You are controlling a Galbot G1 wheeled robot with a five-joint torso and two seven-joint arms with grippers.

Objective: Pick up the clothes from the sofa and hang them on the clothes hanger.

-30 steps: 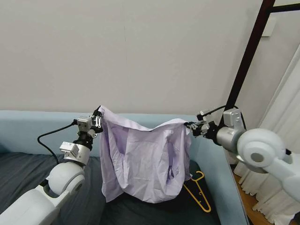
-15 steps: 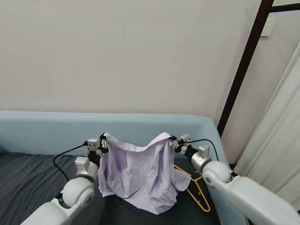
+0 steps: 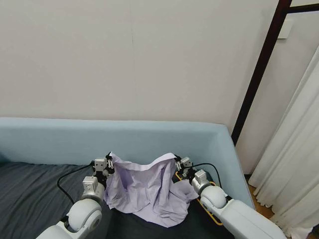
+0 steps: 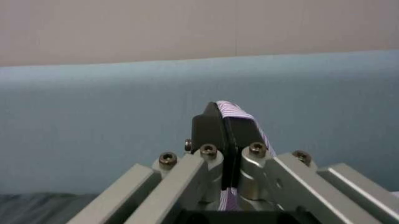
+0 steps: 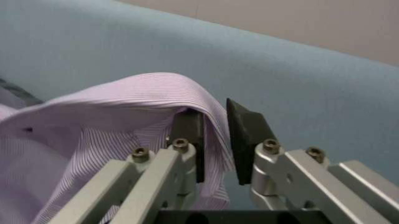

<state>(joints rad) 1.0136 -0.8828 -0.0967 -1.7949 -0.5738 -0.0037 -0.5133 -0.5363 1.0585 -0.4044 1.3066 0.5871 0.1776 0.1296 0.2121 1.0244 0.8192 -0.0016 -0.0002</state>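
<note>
A lavender striped shirt (image 3: pixel 144 191) hangs between my two grippers, low over the dark grey sofa seat (image 3: pixel 30 189), and its lower part bunches on the cushion. My left gripper (image 3: pixel 107 160) is shut on one top corner; in the left wrist view its fingers (image 4: pixel 223 121) pinch the striped cloth (image 4: pixel 242 115). My right gripper (image 3: pixel 177 160) is opening to let go of the other top corner. In the right wrist view the shirt (image 5: pixel 124 112) drapes over one finger and passes between the pads of the right gripper (image 5: pixel 216 135). A yellow hanger (image 3: pixel 215 218) lies on the seat, partly hidden by my right arm.
The light blue sofa back (image 3: pixel 60 139) runs behind the shirt and its arm (image 3: pixel 234 164) closes the right side. A dark rack pole (image 3: pixel 256 74) rises at the right, with a white curtain (image 3: pixel 294 164) beyond it.
Both grippers have come down toward the seat and closer together with the shirt, which now sags and piles on the cushion. The camera's view has stayed the same.
</note>
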